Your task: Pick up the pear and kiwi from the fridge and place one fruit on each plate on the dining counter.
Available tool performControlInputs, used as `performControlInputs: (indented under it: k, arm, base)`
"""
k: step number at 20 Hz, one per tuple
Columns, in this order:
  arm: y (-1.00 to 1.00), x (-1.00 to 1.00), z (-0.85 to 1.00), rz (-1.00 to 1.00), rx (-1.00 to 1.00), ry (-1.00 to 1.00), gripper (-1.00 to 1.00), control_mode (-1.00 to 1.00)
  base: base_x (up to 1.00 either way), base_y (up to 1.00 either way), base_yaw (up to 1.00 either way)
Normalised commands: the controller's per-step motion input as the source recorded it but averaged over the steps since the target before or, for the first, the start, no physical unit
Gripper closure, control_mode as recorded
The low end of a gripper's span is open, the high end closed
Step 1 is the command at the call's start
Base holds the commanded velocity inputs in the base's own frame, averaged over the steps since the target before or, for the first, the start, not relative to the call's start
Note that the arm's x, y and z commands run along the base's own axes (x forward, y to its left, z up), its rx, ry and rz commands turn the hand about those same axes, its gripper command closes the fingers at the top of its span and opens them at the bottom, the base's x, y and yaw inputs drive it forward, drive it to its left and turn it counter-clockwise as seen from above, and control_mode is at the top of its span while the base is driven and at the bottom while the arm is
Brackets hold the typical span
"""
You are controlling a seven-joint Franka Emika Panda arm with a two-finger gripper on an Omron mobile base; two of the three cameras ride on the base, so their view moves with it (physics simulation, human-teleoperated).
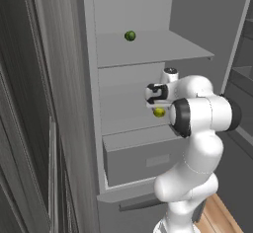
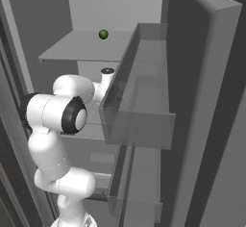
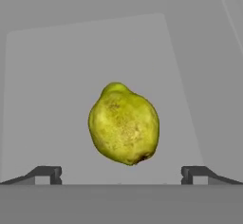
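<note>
The pear [image 3: 124, 123], yellow-green and speckled, lies on the pale middle shelf of the open fridge [image 1: 207, 19]. In the left base view the pear [image 1: 159, 112] sits just below my hand, which reaches in over that shelf. My gripper [image 3: 121, 174] is open, its two dark fingertips [image 3: 47, 174] spread wide to either side of the fruit and not touching it. In the left base view the gripper [image 1: 158, 104] hangs right above the pear. The plates and the dining counter are out of view.
The dark green kiwi [image 1: 130, 36] rests on the upper shelf, also in the right base view [image 2: 103, 34]. A grey drawer [image 1: 143, 160] juts out under the middle shelf. The open door's bins [image 2: 139, 120] stand close on the arm's right.
</note>
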Motion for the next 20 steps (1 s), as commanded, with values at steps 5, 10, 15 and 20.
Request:
performControlInputs:
  k: [5, 10, 15, 20]
  arm:
    - [0.00, 0.21, -0.21, 0.00, 0.00, 0.00, -1.00, -1.00]
    - [0.00, 0.19, -0.25, 0.00, 0.00, 0.00, -1.00, -1.00]
    - [0.00, 0.16, -0.25, 0.00, 0.00, 0.00, -1.00, -1.00]
    - [0.00, 0.15, -0.16, 0.00, 0.00, 0.01, -1.00, -1.00]
  base:
    - [0.00, 0.00, 0.00]
    - [0.00, 0.00, 0.00]
    - [0.00, 0.00, 0.00]
    - [0.00, 0.00, 0.00]
